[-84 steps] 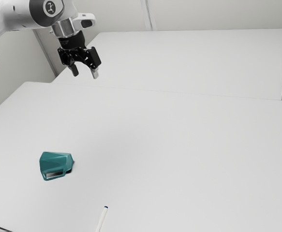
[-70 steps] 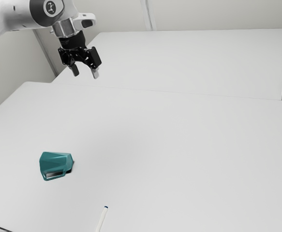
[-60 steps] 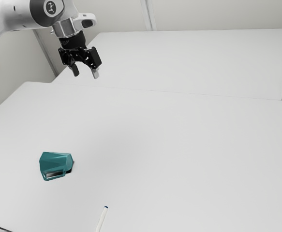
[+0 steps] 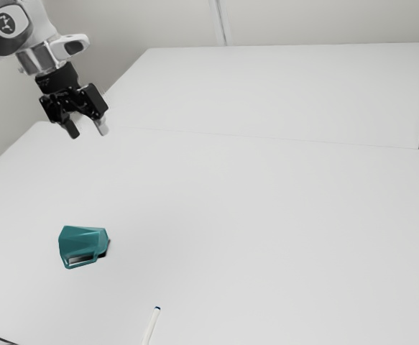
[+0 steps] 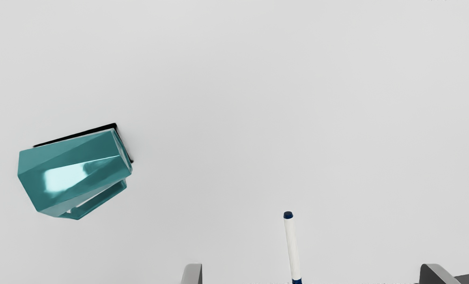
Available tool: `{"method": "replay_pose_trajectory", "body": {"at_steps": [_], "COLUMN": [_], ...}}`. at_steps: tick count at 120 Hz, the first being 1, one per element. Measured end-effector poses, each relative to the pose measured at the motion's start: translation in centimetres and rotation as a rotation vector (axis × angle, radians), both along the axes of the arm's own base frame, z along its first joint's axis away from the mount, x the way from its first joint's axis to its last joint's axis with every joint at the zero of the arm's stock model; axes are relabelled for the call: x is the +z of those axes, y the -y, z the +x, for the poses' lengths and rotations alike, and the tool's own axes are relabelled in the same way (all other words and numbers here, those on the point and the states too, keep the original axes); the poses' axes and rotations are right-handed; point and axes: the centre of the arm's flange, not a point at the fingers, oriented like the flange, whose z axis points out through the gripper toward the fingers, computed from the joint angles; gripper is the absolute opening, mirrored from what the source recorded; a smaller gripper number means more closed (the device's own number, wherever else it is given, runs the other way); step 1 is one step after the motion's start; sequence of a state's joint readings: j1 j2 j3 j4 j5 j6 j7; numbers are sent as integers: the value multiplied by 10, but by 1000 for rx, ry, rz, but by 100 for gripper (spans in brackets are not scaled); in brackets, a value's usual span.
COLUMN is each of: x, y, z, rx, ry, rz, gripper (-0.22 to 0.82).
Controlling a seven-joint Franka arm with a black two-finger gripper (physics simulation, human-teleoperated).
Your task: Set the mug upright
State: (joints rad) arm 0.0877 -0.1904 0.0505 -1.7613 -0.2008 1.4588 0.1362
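See the mug (image 4: pixel 83 244) on its side on the counter (image 4: pixel 266 230), lower left of the exterior view's frame. At upper left, well above the counter, find the pincer (image 4: pixel 88 134), open and empty. Could roll or skid the mug by closing off-centre on its slanted facets, or twist it by catching only the handle (image 5: pixel 102 198). Might topple it by releasing with the base tilted. Less likely: knocking the pen (image 4: pixel 151 327), bottom centre-left, through a low, wide sweep.

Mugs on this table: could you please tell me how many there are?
1. The teal mug lies on its side on the table, toward the exterior view's left, apart from the white marker.
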Motion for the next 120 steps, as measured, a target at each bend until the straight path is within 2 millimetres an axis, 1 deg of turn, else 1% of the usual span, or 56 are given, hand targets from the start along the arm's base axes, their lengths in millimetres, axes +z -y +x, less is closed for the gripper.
{"method": "replay_pose_trajectory", "body": {"at_steps": [10,21,29,38,55,61,69,75,82,89,96,102,108,114,120], "x": [-4,-9,-15,-31,-71,-78,-90,-104,-126,-138,-152,-169,-185,-204,-214], "y": [-20,-50,-77,-107,-151,-159,-164,-170,-184,-197,-214,-224,-229,-229,-228], "z": [-18,-41,-59,-77,-109,-113,-115,-115,-124,-132,-137,-136,-132,-130,-128], "rx": [38,84,118,155,219,223,220,228,266,295,330,353,365,375,379], "ry": [-4,0,4,-5,-28,-25,-23,-28,-34,-22,-16,-21,-28,-33,-21], "rz": [-48,-102,-139,-185,-258,-268,-278,-293,-331,-349,-368,-392,-417,-449,-465], "gripper": [60,60,60,60,60,60,60,60,60,60,60,60,60,60,60]}}
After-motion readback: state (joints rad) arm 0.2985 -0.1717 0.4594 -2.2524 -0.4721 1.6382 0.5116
